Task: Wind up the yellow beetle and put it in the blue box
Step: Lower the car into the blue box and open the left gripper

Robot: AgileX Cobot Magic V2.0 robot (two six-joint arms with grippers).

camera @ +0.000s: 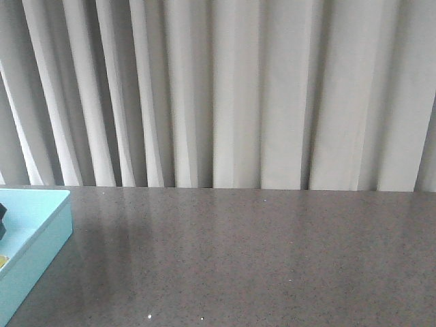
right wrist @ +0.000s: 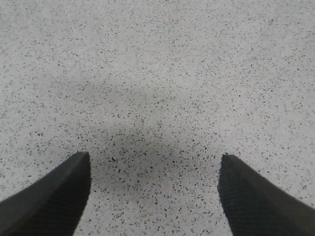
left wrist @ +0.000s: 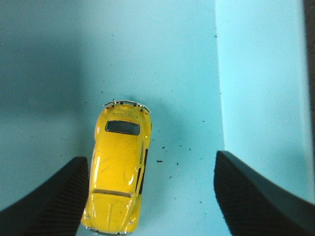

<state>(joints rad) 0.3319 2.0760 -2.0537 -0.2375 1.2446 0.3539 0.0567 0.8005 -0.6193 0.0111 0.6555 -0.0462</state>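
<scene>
The yellow beetle [left wrist: 117, 169] rests on the pale floor of the blue box [left wrist: 162, 64], seen from above in the left wrist view. My left gripper [left wrist: 152, 167] is open over it. The car lies next to one black finger [left wrist: 54, 201], with a wide gap to the other. The box's inner wall [left wrist: 261, 73] rises beside the other finger. In the front view the blue box [camera: 37, 242] sits at the far left edge, with a speck of yellow inside. My right gripper [right wrist: 155, 164] is open and empty above the speckled table [right wrist: 157, 73].
A grey speckled table [camera: 259, 259] runs to pleated pale curtains [camera: 225, 88] at the back. Neither arm shows in the front view, apart from a small dark part [camera: 2, 221] over the box at the left edge.
</scene>
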